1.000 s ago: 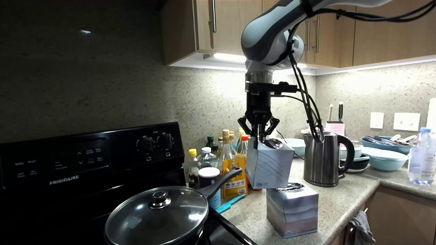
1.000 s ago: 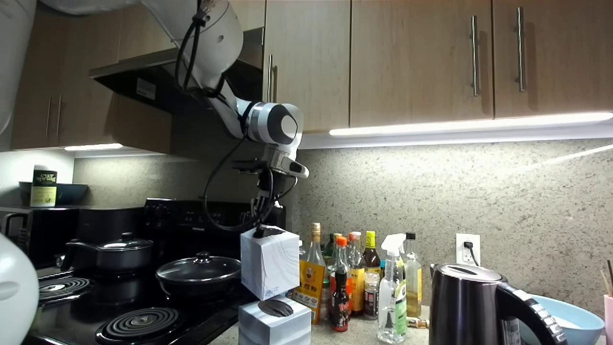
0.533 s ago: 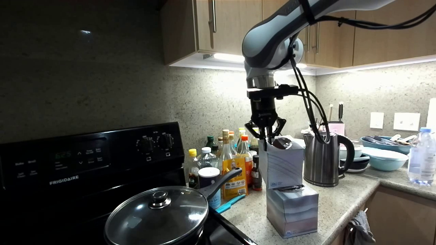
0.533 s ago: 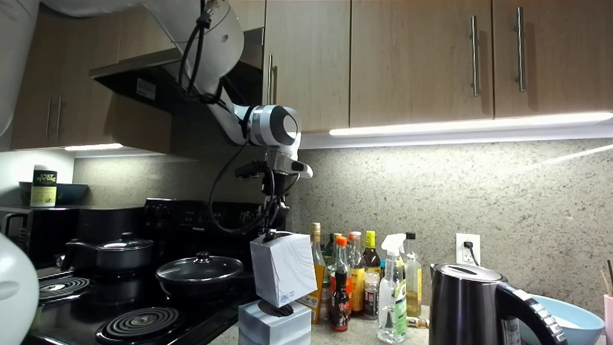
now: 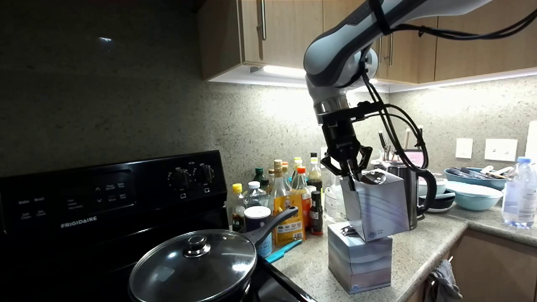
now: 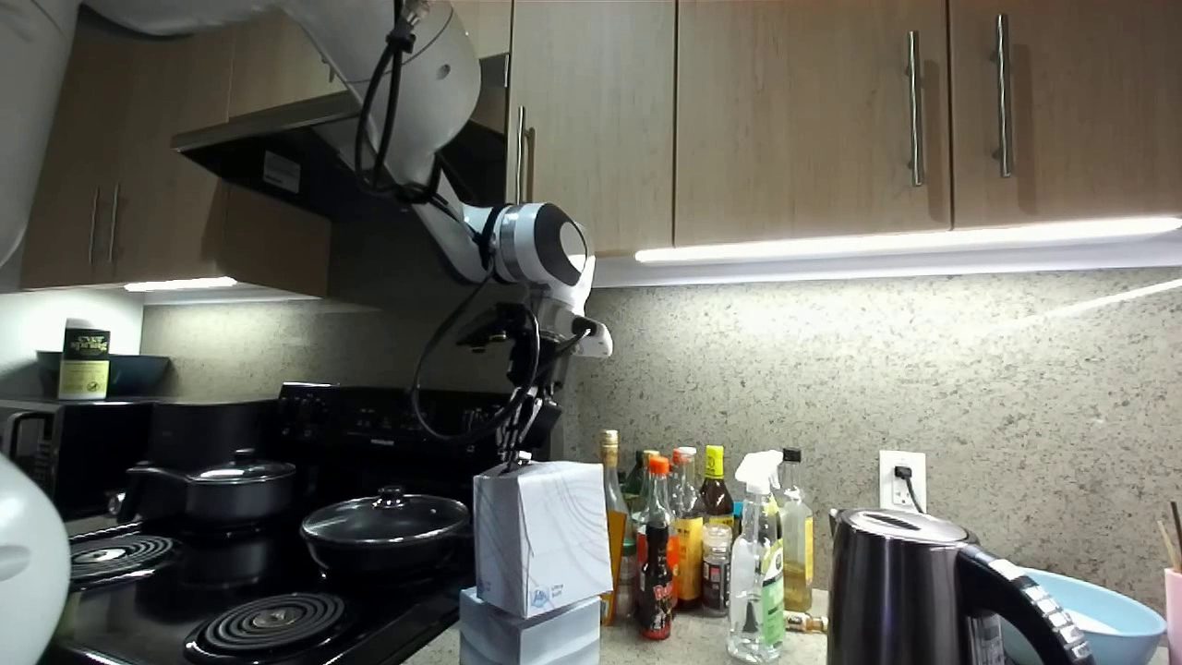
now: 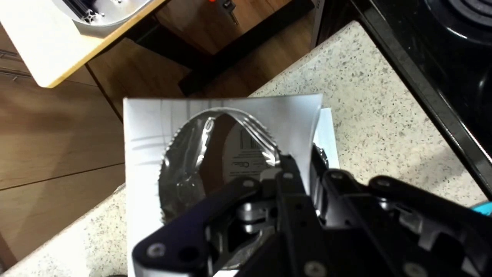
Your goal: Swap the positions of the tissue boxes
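Tissue box (image 5: 377, 207), the whitish one, rides on the biggest change: over the last second my arm (image 5: 335, 58) swings right and leans in an exterior view, carrying that box until it hides part of the kettle (image 5: 412, 191). In both exterior views it also shows lower than a moment ago, and tilted, its top leaning left. Below it the banded box (image 5: 361, 268) keeps its place, upright on the counter (image 5: 302, 262), so I take the swap to be mid-carry, with the whitish one not yet set down. In an exterior view its bottom edge (image 5: 388, 234) crosses the right part of the banded box's top; whether they touch I cannot tell. I judge that it needs to travel clear past before I lower and straighten it, or a corner may shove the banded box. Down at the gripper (image 7: 303, 165), in the wrist view, the fingers (image 7: 290, 188) pinch a single side wall, one inside the opening (image 7: 213, 161) and one outside. The card looks bowed there, so I expect some sway and would steer gently.
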